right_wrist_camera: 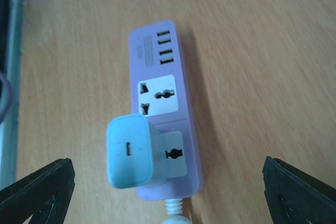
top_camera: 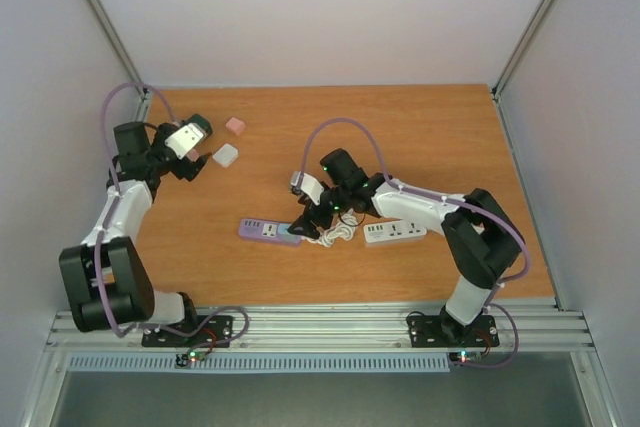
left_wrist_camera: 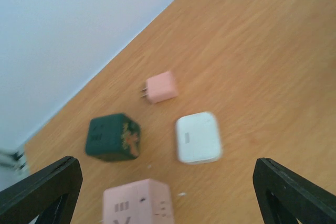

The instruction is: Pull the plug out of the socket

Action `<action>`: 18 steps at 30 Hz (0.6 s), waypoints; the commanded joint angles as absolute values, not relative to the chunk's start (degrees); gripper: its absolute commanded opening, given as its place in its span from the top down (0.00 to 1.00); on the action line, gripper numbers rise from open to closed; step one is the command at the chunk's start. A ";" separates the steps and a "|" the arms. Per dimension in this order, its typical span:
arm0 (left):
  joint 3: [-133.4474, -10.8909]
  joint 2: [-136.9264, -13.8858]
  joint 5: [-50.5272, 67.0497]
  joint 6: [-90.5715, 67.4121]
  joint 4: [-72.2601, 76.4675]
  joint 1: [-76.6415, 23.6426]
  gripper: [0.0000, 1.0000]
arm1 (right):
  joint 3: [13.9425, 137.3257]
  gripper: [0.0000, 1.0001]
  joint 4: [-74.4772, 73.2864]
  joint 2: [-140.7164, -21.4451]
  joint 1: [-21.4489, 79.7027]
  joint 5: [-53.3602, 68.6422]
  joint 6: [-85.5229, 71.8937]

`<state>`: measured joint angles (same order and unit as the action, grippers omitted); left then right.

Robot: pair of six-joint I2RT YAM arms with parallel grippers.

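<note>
A purple power strip (right_wrist_camera: 164,66) lies on the wooden table, also seen in the top view (top_camera: 262,230). A light blue plug (right_wrist_camera: 130,152) sits in its socket nearest the white cable. My right gripper (right_wrist_camera: 168,198) hovers open above that end of the strip, one finger on each side and well apart from the plug; it also shows in the top view (top_camera: 308,219). My left gripper (top_camera: 195,160) is open and empty at the far left of the table, away from the strip.
A white power strip (top_camera: 393,232) lies to the right of the purple one, with coiled white cable (top_camera: 338,234) between them. Under the left gripper (left_wrist_camera: 168,195) lie a pink plug (left_wrist_camera: 161,87), a white adapter (left_wrist_camera: 198,137), a dark green cube (left_wrist_camera: 113,137) and a pink cube (left_wrist_camera: 138,202).
</note>
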<state>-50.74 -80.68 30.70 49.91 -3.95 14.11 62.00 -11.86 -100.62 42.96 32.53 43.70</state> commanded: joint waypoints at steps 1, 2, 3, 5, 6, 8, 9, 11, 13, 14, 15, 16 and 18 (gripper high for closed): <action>-52.74 -75.62 43.42 50.41 -18.44 13.97 0.09 | 60.35 0.01 -11.79 -94.89 41.57 38.16 43.77; -53.00 -74.52 45.49 51.21 -21.30 13.81 0.09 | 59.92 0.02 -11.80 -94.15 41.10 38.89 43.77; -53.18 -73.66 47.19 52.29 -23.91 13.64 0.09 | 59.40 0.01 -11.78 -93.46 40.54 39.53 43.77; -53.52 -71.98 49.50 53.41 -27.69 13.10 0.09 | 58.19 0.01 -11.90 -92.25 39.59 40.30 44.04; -53.52 -71.24 50.63 53.37 -29.03 12.83 0.09 | 57.62 0.02 -12.07 -91.73 39.37 40.35 44.18; -53.42 -70.10 52.61 54.29 -32.60 11.85 0.09 | 56.68 0.01 -12.33 -91.14 38.95 40.05 44.34; -53.16 -69.54 52.70 54.64 -33.61 10.76 0.09 | 56.14 0.01 -12.34 -90.88 38.82 39.81 44.43; -52.38 -68.87 51.74 55.41 -35.39 8.18 0.10 | 55.11 0.02 -11.95 -90.63 38.76 39.02 44.66; -50.76 -68.38 50.62 57.05 -36.02 5.73 0.10 | 54.44 0.05 -11.68 -90.55 38.76 38.43 45.35; -49.75 -68.25 50.13 57.44 -36.04 4.64 0.11 | 54.33 0.06 -11.52 -90.66 38.76 38.29 45.50; -48.84 -68.20 49.46 58.29 -36.38 3.52 0.12 | 54.32 0.08 -11.25 -90.76 38.76 38.24 45.66; -47.90 -68.32 48.44 59.04 -36.88 2.12 0.13 | 54.32 0.09 -10.94 -90.97 38.95 38.11 45.88; -45.78 -68.77 45.86 61.02 -36.80 -0.82 0.17 | 54.21 0.11 -10.00 -91.65 39.61 37.34 46.41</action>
<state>-49.58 -68.86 48.27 56.38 -33.58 3.09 54.33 -12.08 -91.96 38.85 38.13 44.84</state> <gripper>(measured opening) 0.857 0.904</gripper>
